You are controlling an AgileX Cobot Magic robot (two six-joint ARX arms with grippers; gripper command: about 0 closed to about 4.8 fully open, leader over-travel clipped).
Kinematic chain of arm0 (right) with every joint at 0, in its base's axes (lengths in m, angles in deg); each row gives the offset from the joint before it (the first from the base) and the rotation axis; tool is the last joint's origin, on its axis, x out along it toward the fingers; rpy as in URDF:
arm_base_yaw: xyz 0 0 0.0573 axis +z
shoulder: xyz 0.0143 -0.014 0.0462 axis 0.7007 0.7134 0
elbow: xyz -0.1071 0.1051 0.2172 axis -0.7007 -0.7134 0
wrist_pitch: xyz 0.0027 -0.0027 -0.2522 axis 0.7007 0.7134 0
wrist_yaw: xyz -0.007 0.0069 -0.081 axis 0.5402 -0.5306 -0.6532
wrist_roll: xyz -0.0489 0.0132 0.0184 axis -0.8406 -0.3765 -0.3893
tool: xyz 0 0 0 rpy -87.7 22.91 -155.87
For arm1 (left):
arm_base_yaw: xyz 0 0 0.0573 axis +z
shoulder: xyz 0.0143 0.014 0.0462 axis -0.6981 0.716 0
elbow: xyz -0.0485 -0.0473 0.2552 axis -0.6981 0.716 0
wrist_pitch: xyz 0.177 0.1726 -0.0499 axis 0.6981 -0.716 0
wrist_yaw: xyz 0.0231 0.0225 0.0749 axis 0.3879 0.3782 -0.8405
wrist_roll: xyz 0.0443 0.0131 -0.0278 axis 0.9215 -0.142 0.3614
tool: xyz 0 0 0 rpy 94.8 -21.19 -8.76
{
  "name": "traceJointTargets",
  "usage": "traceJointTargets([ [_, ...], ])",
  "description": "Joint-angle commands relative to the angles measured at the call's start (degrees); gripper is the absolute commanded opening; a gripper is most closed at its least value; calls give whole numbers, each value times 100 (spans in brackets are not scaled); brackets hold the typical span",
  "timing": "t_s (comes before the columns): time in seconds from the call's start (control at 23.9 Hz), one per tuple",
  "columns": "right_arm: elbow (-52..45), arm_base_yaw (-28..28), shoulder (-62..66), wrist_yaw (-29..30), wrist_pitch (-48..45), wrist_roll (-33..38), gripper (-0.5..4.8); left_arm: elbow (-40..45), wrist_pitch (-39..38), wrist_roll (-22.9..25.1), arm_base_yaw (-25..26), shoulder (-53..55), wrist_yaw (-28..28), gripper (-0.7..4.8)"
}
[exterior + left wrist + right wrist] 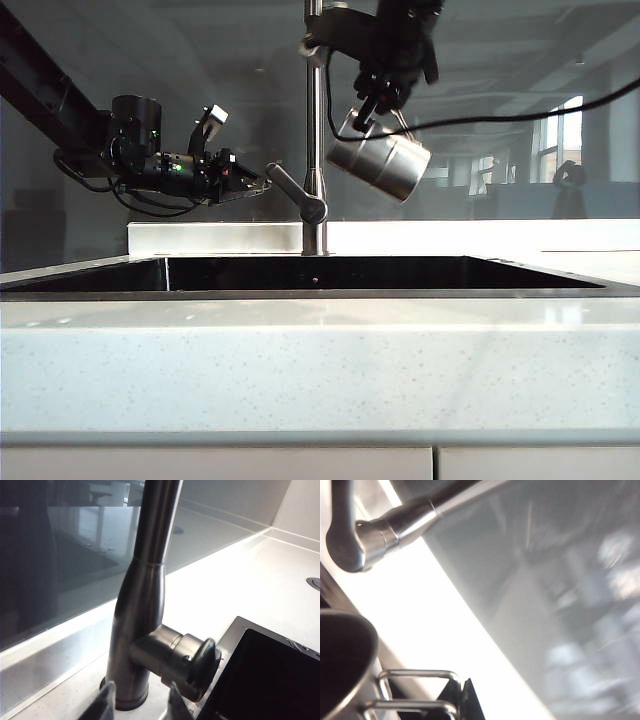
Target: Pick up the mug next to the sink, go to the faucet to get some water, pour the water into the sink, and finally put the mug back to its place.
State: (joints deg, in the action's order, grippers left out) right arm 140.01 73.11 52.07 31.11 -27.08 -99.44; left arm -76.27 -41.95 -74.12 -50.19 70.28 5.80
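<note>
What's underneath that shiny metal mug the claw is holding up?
The right claw holds the tilted stainless-steel mug over the black recessed sink. No water is visible, and the low camera angle hides the basin floor.

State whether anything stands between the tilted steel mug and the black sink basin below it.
Nothing visible does. The shiny stainless-steel mug hangs tilted by its handle from the shut right gripper, beside the tall brushed-metal faucet, over the open glossy black sink.

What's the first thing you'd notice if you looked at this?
A shiny steel mug hanging tilted in the air above the black sink, held by its handle in the right gripper. Beside it stands the tall faucet, with the open left gripper at its lever.
</note>
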Motion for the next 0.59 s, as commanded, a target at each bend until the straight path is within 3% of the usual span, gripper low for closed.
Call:
traceJointTargets([
  [0.04,-509,-282,-352,638,-352,2758,-5,-24,74,-22,9,-33,31,130],
  [0.17,-1493,-588,-820,811,-1235,3681,-5,-24,70,-33,9,-33,33,130],
  [0.38,-4253,-1488,-1958,1003,-3906,4570,-5,-24,72,-280,7,-31,33,130],
  [0.5,-5272,-2173,-2221,1158,-4780,4916,-5,-24,74,-278,7,-31,31,130],
  [0.59,-5641,-2660,-2247,1615,-5031,5099,-5,-24,74,-280,7,-31,31,130],
])
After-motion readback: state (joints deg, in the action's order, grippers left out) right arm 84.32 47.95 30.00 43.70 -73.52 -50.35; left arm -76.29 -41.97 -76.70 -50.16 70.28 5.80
